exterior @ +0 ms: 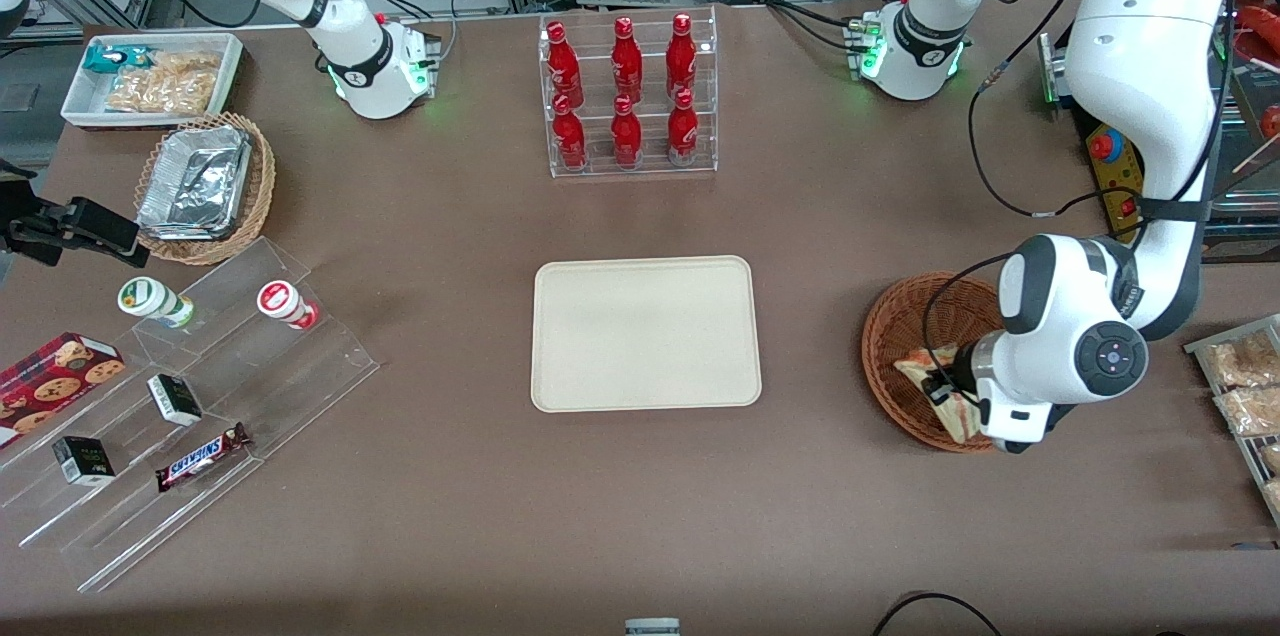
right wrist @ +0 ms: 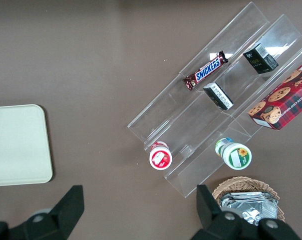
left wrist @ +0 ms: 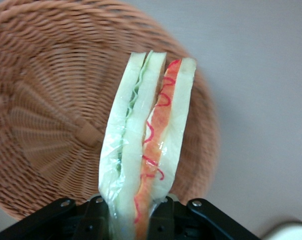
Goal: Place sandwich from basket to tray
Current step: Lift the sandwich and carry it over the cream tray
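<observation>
Centrally on the brown table [exterior: 450,206] lies the tray [exterior: 645,334], a cream rectangle with rounded corners and a low rim, nothing on it. Toward the working arm's end of the table sits the basket [exterior: 900,336], round, shallow and reddish-brown. The gripper [left wrist: 140,220] is over the basket's near portion, its black fingers [left wrist: 163,217] clamped on one end of the sandwich [left wrist: 148,135]. In the left wrist view the sandwich extends away from the fingers, cut edge toward the camera: pale bread slices with a green layer on one side and a red-orange layer on the other, under a clear wrapper. The basket's woven floor shows past the sandwich, whose free end reaches to the rim; whether the wedge touches the weave cannot be told. In the front view the sandwich [exterior: 935,386] is partly hidden by the wrist. A clear rack of red bottles [exterior: 628,96] stands farther from the front camera than the tray. Toward the parked arm's end are a tan basket with foil containers [exterior: 205,186], a white bin of snacks [exterior: 150,76] and clear stepped shelves [exterior: 200,396] holding a Snickers bar [exterior: 203,456].
</observation>
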{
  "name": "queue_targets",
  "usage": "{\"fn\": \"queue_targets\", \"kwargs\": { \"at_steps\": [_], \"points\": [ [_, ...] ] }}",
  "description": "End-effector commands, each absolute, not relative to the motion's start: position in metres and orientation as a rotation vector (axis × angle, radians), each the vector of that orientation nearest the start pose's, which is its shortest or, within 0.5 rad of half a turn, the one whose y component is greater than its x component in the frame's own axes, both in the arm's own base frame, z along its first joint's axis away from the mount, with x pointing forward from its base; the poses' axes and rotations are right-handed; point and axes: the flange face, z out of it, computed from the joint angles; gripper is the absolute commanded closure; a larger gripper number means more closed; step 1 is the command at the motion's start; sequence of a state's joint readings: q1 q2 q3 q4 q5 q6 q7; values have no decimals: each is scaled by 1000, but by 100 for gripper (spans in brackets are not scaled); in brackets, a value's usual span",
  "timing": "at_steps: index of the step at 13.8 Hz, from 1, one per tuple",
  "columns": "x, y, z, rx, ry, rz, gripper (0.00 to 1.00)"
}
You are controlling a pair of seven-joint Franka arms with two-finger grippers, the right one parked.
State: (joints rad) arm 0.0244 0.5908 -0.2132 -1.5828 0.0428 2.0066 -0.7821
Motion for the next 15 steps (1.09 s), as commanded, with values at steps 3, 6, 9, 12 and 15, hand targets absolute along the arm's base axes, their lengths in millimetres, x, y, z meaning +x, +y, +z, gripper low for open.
{"fn": "queue_targets", "kwargs": {
  "at_steps": [3,6,9,12,15],
  "points": [
    [647,-244,303,-3081,-595,234,87],
    [616,-333,298,-3114,-430,238,85],
    [580,-401,272,-3111,-296,270,82],
    [570,-419,239,-3105,-258,283,82],
    [566,-435,242,-3121,-245,268,82]
  ]
}}
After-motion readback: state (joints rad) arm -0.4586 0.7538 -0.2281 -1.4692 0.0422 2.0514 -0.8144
